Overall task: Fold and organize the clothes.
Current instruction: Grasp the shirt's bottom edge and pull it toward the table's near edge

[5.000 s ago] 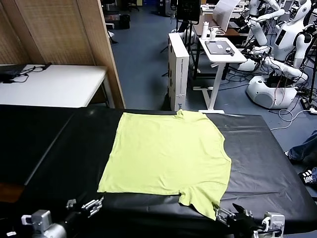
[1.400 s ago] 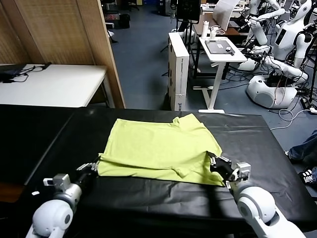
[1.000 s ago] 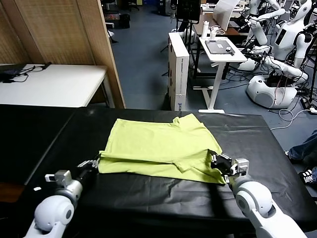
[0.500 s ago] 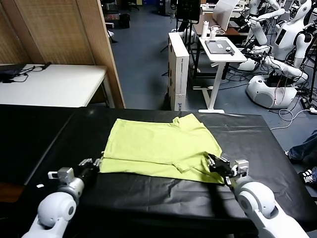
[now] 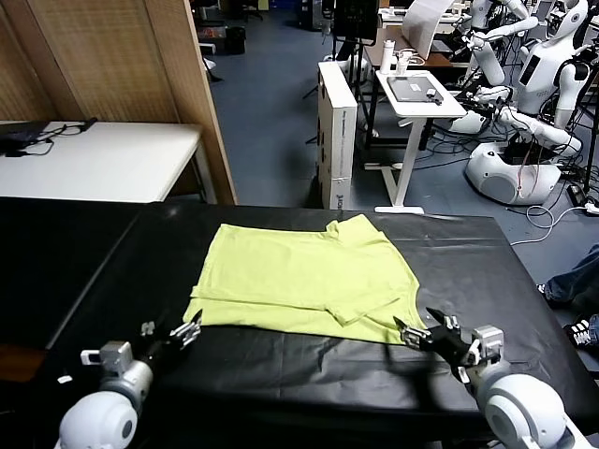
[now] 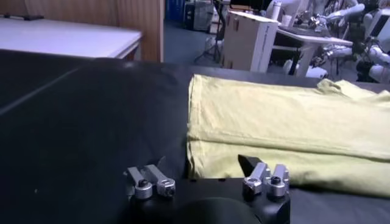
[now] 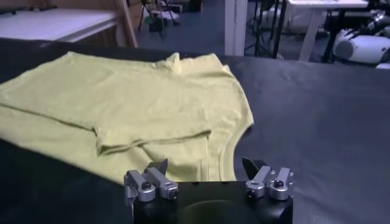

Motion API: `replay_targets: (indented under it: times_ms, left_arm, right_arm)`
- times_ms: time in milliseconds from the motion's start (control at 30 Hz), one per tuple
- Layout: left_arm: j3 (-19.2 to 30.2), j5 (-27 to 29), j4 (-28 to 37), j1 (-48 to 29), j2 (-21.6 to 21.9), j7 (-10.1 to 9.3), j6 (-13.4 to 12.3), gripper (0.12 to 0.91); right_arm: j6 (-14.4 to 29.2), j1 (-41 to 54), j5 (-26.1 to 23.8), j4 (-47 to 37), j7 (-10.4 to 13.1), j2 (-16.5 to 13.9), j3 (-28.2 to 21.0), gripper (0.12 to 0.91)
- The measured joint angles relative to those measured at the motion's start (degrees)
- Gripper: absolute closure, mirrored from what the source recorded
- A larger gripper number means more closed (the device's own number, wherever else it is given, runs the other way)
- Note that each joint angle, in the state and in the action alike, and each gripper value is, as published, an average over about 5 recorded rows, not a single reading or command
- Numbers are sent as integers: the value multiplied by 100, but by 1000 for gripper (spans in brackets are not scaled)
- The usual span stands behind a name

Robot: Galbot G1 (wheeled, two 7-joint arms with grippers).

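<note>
Left gripper [image 5: 173, 335]: nearest the robot, just off the T-shirt's near left corner, fingers spread wide with nothing between them; in its own wrist view [image 6: 207, 178] the right tip overlaps the shirt and the left one is over black cloth, and whether they touch the fabric cannot be told
Right gripper [image 5: 432, 335]: just off the T-shirt's near right corner, jaws parted and empty; its wrist view [image 7: 208, 174] shows the left fingertip over the shirt and the right one over black cloth just beside the shirt's edge
Arms: only rounded white wrist housings show at the bottom of the head view, the rest cut off
T-shirt [image 5: 304, 277]: lime yellow-green, lying flat in the middle of the black table cloth, folded so a second layer lies over the near part; a sleeve is tucked across the near right area; the other sleeve pokes up at the far edge; any label is hidden
Fold line: seen from the left wrist [image 6: 286, 131] as a doubled edge running along the shirt's near side
Black table cloth [image 5: 309, 374]: wrinkled just nearer than the shirt, between the two grippers
White table [image 5: 94, 159]: beyond the cloth's far left, partly cut off
Background: a white stand and other robots well beyond the shirt, details hard to make out
</note>
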Motion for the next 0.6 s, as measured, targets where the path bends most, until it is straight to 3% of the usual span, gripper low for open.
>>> replay_targets:
  times_ms: [267, 400, 467, 600]
  left_arm:
    - [39, 10, 137, -25, -2, -18, 0, 639]
    - [27, 5, 112, 18, 27, -14, -2, 837]
    - [0, -1, 71, 59, 65, -17, -2, 879]
    - [-105, -40, -50, 187, 178, -27, -2, 884]
  right_arm:
    - [-16, -59, 29, 80, 26, -12, 13, 830]
    - [-142, -144, 186, 208, 129, -22, 77, 886]
    - [-260, -207, 302, 306, 190, -26, 121, 885]
    - [-533, -377, 449, 583, 284, -31, 191, 885]
